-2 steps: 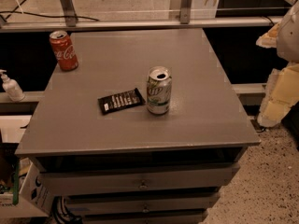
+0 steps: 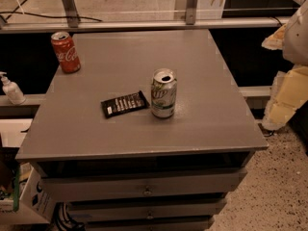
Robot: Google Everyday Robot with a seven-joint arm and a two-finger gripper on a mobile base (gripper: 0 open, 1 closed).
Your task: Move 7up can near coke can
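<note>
The 7up can (image 2: 163, 94), silver-white with green markings and an open silver top, stands upright near the middle of the grey table (image 2: 120, 61). The coke can (image 2: 66, 52), red with white script, stands upright at the table's far left corner, well apart from the 7up can. My gripper (image 2: 284, 102) is at the right edge of the view, beyond the table's right side and below the pale arm (image 2: 293, 37). It is away from both cans and holds nothing that I can see.
A dark snack bar wrapper (image 2: 124, 104) lies flat just left of the 7up can. A white pump bottle (image 2: 11, 88) stands on a ledge left of the table. A rail with metal posts (image 2: 144, 24) runs behind the table. Drawers (image 2: 144, 186) sit under the tabletop.
</note>
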